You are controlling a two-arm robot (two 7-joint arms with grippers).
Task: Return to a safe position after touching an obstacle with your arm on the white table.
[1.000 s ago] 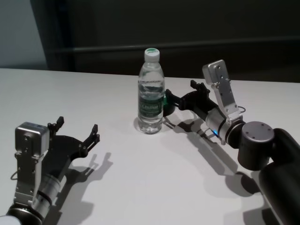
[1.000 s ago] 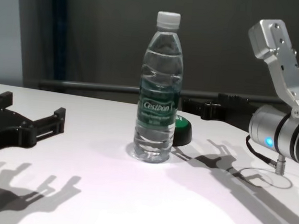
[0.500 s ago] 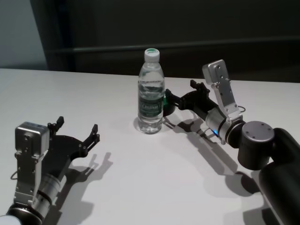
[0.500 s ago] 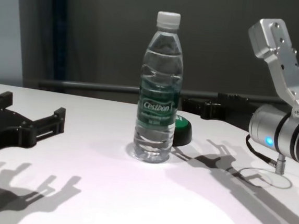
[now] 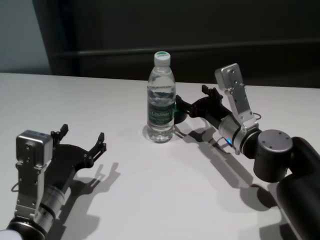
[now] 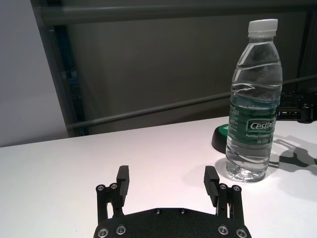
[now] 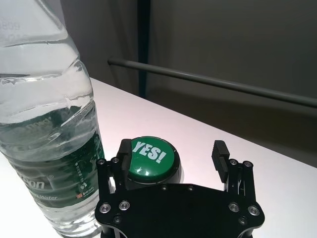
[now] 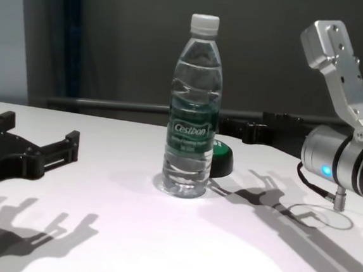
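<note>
The clear water bottle (image 5: 160, 107) with a white cap and green label stands upright mid-table; it also shows in the chest view (image 8: 193, 130) and both wrist views (image 6: 254, 114) (image 7: 44, 124). My right gripper (image 5: 192, 97) is open and empty, low over the white table (image 5: 165, 175) just right of the bottle. In the right wrist view (image 7: 172, 148) one finger is close beside the bottle; I cannot tell whether it touches. My left gripper (image 5: 83, 134) is open and empty at the near left, well apart from the bottle, as the left wrist view (image 6: 167, 174) shows.
A small round green-and-black "YES!" puck (image 7: 151, 158) sits on the table just beyond the right gripper's fingers, behind and to the right of the bottle (image 8: 221, 157). A dark wall and a rail run behind the table's far edge.
The right arm has edged very slightly to the left. The bottle, the puck and the left arm have not moved.
</note>
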